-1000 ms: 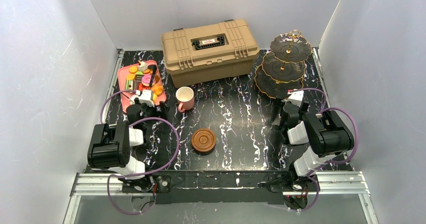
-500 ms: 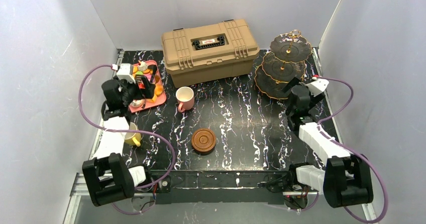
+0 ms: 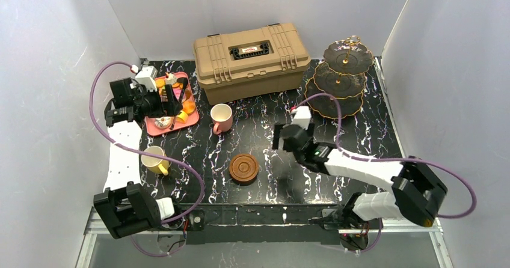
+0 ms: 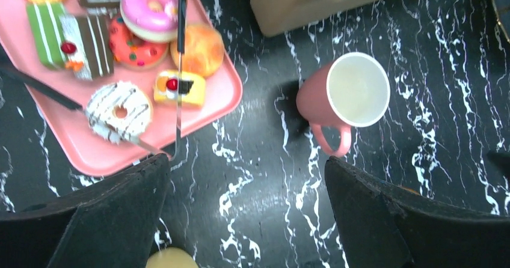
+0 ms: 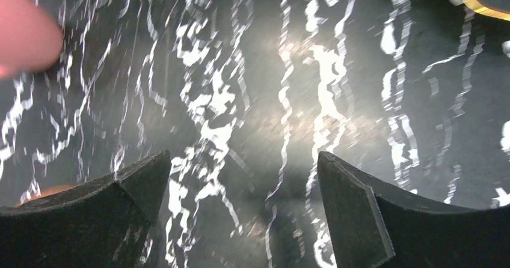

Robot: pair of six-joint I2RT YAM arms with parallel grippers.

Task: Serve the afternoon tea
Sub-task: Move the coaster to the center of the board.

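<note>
The left fingers are spread wide with nothing between them. They hang over the black marbled worktop, between the pink tray of pastries and the upright pink cup. The yellow cup stands beside the left arm; the left wrist view shows only its rim, cut off at the bottom edge.

The right fingers are likewise spread and hold nothing, over bare worktop. That view is smeared, with a pink blur at its left edge and a sliver of gold rim in its top right corner.

The stack of brown saucers sits mid-worktop, and the three-tier stand is at the far right. The tan toolbox carries a white label whose writing is too small to read.
</note>
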